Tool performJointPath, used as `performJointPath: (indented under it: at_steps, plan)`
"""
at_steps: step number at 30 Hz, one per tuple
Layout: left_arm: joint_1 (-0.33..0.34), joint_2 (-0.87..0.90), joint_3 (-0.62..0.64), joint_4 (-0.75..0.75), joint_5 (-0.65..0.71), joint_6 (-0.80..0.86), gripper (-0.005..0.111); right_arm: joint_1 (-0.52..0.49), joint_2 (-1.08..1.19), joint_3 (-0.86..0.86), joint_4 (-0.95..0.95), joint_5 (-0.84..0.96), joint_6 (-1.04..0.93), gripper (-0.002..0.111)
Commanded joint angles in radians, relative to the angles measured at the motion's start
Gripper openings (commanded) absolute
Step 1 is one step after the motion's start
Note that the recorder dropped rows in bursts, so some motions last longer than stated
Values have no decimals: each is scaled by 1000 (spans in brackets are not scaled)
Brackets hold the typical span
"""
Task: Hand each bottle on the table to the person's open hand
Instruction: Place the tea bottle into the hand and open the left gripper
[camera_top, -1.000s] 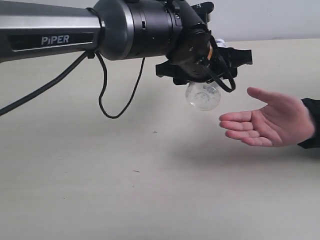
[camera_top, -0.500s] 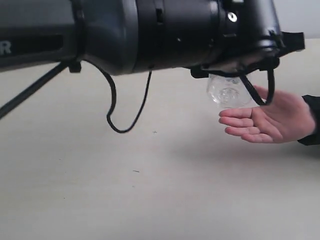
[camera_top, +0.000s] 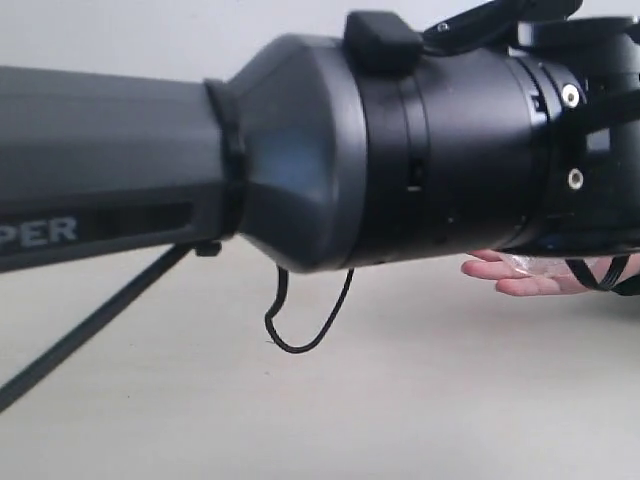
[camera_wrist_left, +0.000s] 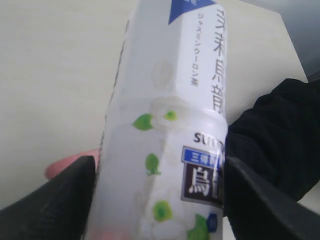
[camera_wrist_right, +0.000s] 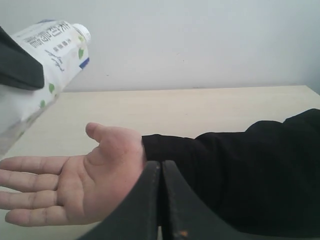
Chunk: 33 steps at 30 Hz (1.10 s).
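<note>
**Handover of labelled bottle, release not yet made**

Step in hand: bringing the bottle (camera_wrist_left: 170, 125) with white, green and blue label to the person's open hand (camera_wrist_right: 75, 185). Clamped across the body by the left gripper (camera_wrist_left: 160, 205), fingers spread wide around it. Hanging in the air just above the palm, over the table (camera_wrist_right: 210, 110); contact with the palm not visible. Long axis slanted, cap end raised, base end lower. Right gripper (camera_wrist_right: 161, 200) empty, fingers pressed together. Next, probably: lower a little, then open gently.
</note>
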Motion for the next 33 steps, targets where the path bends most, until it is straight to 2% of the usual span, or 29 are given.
performJointPath:
  at_steps: [1, 6, 15, 18, 23, 27, 29, 33]
  plan:
    - [-4, 46, 5, 14, -70, -61, 0, -5, -5, 4, -2, -5, -1, 0]
    - [-4, 100, 5, 16, -100, -146, 0, -5, -5, 4, -2, -5, -1, 0]
    - [-4, 124, 5, 16, -123, -149, 2, -5, -5, 4, -2, -5, -1, 0]
    - [-4, 124, 5, 17, -125, -146, 15, -5, -5, 4, -2, -5, -1, 0]
    - [-2, 124, 5, 17, -125, -129, 55, -5, -5, 4, -2, -5, -1, 0]
    - [-2, 124, 5, 17, -125, -126, 81, -5, -5, 4, -2, -5, -1, 0]
    - [-2, 124, 5, 17, -125, -126, 85, -5, -5, 4, -2, -5, -1, 0]
    - [-2, 124, 5, 17, -125, -122, 85, -5, -5, 4, -2, -5, -1, 0]
